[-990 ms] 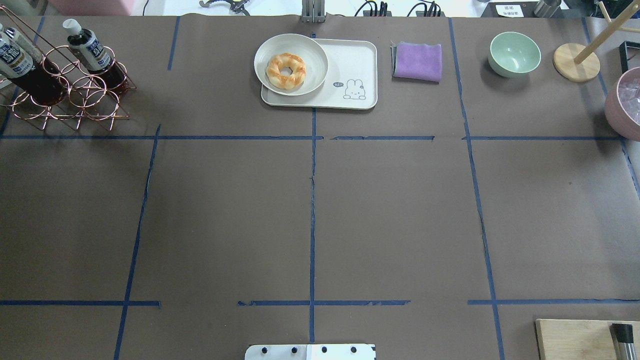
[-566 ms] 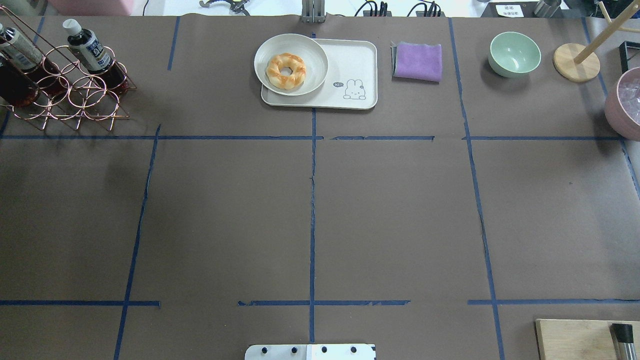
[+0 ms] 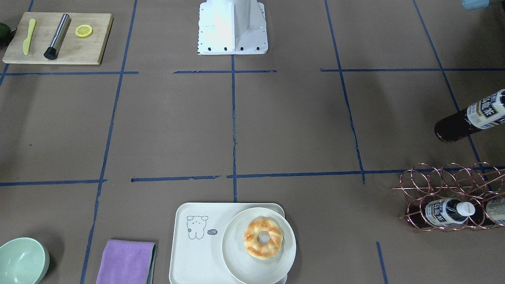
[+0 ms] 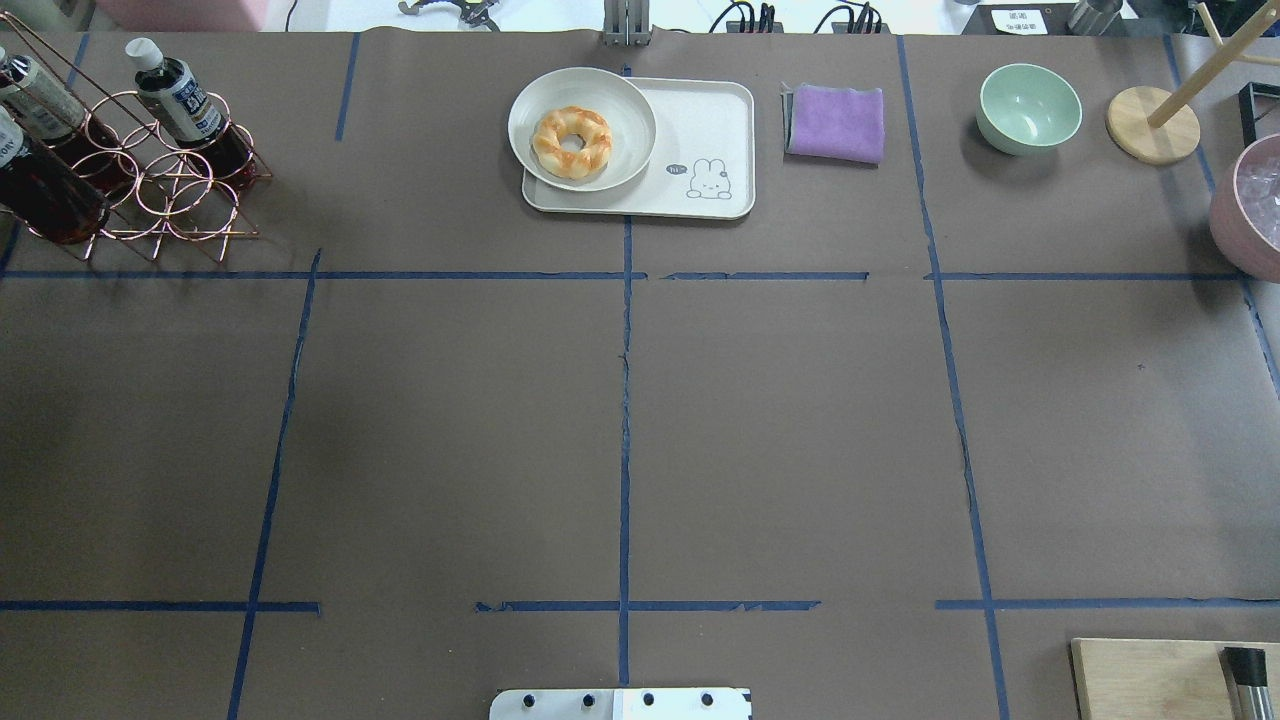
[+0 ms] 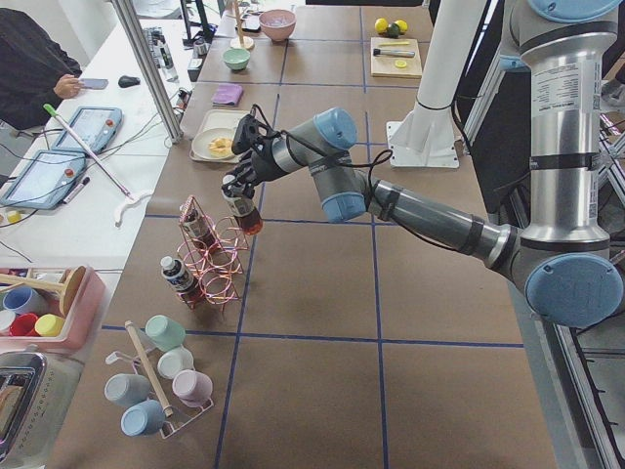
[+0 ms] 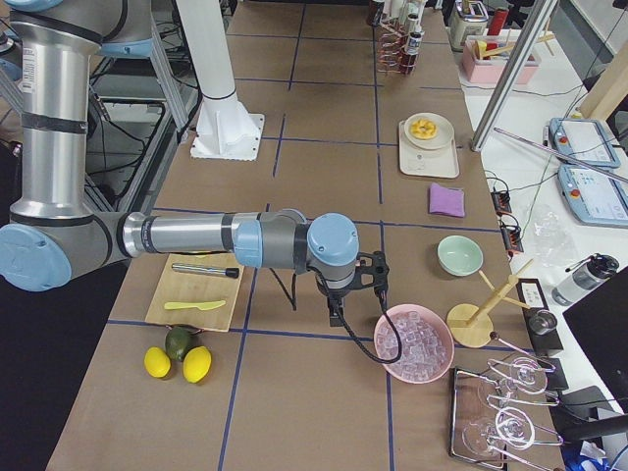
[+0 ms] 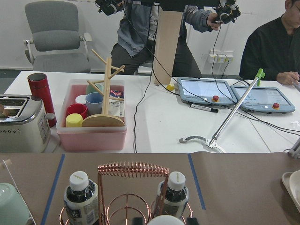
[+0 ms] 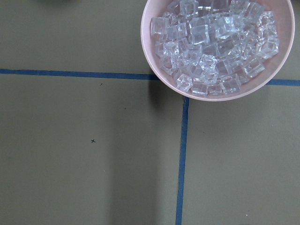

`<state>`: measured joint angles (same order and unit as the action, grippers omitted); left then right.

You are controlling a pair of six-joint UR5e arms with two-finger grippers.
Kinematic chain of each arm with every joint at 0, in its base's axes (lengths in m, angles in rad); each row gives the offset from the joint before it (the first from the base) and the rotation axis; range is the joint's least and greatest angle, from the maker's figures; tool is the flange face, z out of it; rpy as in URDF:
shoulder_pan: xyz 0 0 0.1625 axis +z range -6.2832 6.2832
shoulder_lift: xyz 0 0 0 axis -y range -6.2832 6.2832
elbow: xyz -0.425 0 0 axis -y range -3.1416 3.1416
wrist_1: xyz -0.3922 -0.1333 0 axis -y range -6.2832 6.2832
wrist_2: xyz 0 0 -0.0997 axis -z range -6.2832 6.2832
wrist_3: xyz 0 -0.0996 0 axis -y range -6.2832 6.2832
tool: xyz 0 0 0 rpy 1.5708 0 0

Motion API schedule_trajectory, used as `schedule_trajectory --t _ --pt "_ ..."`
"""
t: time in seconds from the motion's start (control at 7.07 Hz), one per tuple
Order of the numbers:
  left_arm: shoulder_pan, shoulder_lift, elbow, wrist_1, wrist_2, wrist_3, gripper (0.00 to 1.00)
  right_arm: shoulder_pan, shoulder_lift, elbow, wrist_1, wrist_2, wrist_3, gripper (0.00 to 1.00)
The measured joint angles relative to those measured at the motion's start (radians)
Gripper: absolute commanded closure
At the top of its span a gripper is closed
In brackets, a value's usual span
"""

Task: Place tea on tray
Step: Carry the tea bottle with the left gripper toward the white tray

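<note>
The tea (image 4: 45,195), a small bottle of dark liquid with a white and blue label, hangs tilted in the air just in front of the copper wire rack (image 4: 170,190). It also shows at the right edge of the front-facing view (image 3: 465,118). My left gripper (image 5: 236,179) holds it by its top. The left wrist view shows its white cap (image 7: 166,219) between dark fingertips. The cream tray (image 4: 715,120) with the animal drawing lies at the far middle. My right gripper (image 6: 337,316) hovers beside the pink ice bowl (image 6: 414,341); it is open.
A white plate (image 4: 620,95) with a donut (image 4: 572,142) covers the tray's left half. Two more bottles (image 4: 185,105) stay in the rack. A purple cloth (image 4: 835,122), a green bowl (image 4: 1030,108) and a wooden stand (image 4: 1152,125) lie right of the tray.
The tea bottle has come out of the rack and moved towards the robot's side of the table, tilted, with its base now clear of the rings.
</note>
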<state>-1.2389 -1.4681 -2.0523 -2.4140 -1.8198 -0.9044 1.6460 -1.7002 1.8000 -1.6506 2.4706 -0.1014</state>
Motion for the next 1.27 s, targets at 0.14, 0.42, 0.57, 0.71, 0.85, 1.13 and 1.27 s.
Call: schedule_trajectory --t 0.14,0.42,0.57,0.71,0.85,1.13,1.27 --pt "0.088 -0.005 -0.034 0.046 0.088 -0.017 1.0 0.0 0.001 0.003 0.0 0.0 0.0 0.0" --pt "0.284 -0.087 -0.147 0.276 0.285 -0.095 1.0 0.0 0.002 0.005 0.0 0.001 0.0 0.0" --pt "0.413 -0.176 -0.188 0.429 0.419 -0.162 1.0 0.0 0.003 0.005 0.0 0.001 0.0 0.0" --pt "0.54 -0.286 -0.204 0.583 0.545 -0.226 1.0 0.0 0.003 0.006 0.0 0.001 0.0 0.0" --pt "0.658 -0.408 -0.199 0.729 0.649 -0.283 1.0 0.0 0.005 0.006 0.0 0.001 0.0 0.0" --pt "0.812 -0.597 -0.101 0.869 0.78 -0.367 1.0 0.0 0.007 0.005 0.0 0.001 0.0 0.0" --pt "0.844 -0.667 -0.029 0.88 0.814 -0.392 1.0 0.0 0.008 0.006 0.0 0.001 0.001 0.0"
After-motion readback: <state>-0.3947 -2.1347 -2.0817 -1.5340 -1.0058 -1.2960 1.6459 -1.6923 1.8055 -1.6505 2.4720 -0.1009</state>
